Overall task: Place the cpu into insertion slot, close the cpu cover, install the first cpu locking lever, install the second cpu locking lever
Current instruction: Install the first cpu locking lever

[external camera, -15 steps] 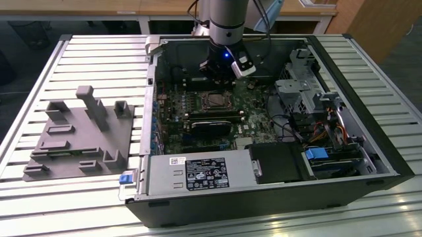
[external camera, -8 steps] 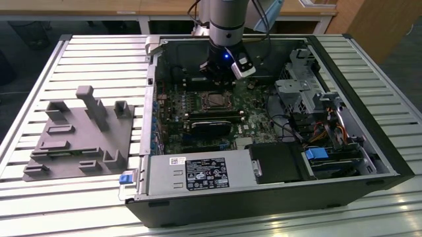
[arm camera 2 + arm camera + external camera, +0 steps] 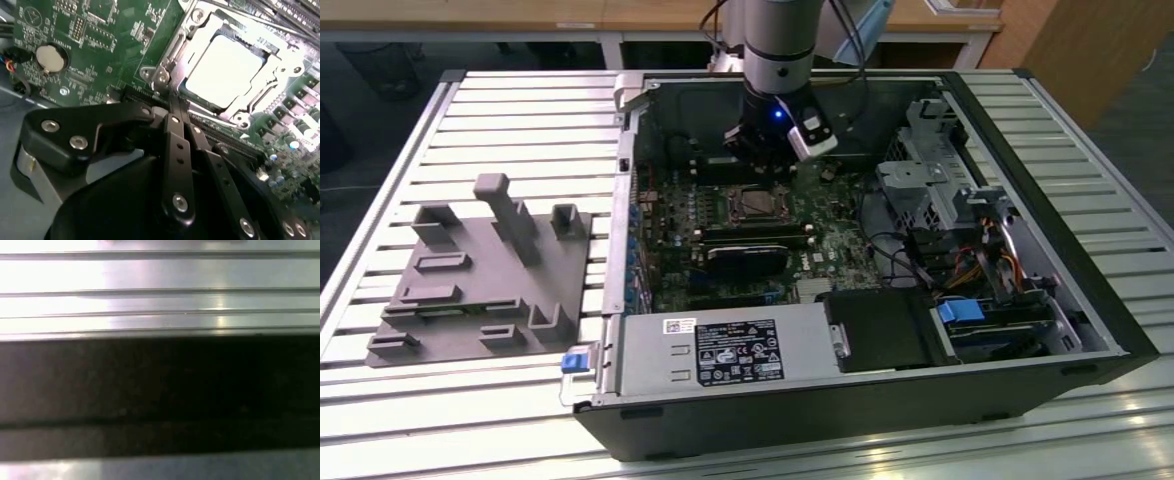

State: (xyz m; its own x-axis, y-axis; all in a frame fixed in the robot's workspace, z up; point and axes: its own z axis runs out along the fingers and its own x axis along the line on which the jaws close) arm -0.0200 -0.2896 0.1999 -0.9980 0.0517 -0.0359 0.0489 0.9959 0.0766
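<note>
Green board holds one cpu [image 3: 225,70] under one cpu cover [image 3: 200,35].

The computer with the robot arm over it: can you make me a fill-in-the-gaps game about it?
1. The cpu is sitting inside the insertion ____.
2. The silvery cpu cover lies ____ over the chip's edges.
3. The circuit board around the socket is coloured ____.
4. In the exterior view, the grey holder block rests on the slatted table to the ____ of the computer case.

Missing words: slot; closed; green; left
</note>
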